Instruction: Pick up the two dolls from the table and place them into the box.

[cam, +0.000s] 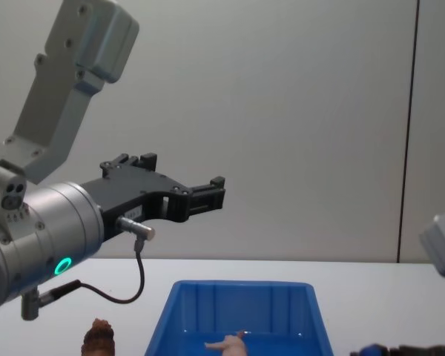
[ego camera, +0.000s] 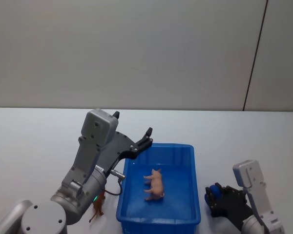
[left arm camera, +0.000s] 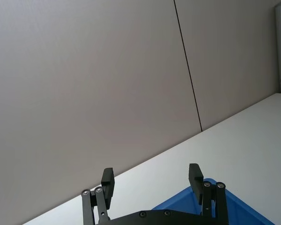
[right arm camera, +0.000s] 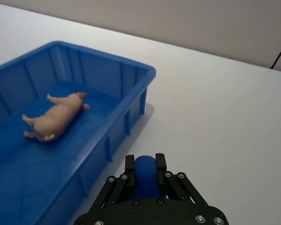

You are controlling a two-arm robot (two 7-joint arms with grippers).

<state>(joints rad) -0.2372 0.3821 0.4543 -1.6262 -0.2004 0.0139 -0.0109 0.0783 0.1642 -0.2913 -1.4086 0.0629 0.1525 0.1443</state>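
1. Left gripper (left arm camera: 151, 176) hangs above the box's far left corner, fingers (left arm camera: 107, 180) spread wide, holding nothing.
2. One brown figure (ego camera: 97, 207) is on the desk (ego camera: 39, 141) by the box's near left corner, partly hidden behind the left arm (ego camera: 95, 161).
3. One box (ego camera: 196, 180) sits at the desk's near edge, about midway; its lower part is cut off in the chest view.
4. Two dolls in all: the pink doll (ego camera: 155, 184) lies on its side on the box floor, long axis running near to far, head towards the far wall, legs to the left.
5. Right gripper (right arm camera: 145, 161), low over the desk's near right just beside the box, is clamped on the blue doll (right arm camera: 147, 180). It covers most of the doll, so which way the doll points cannot be told.
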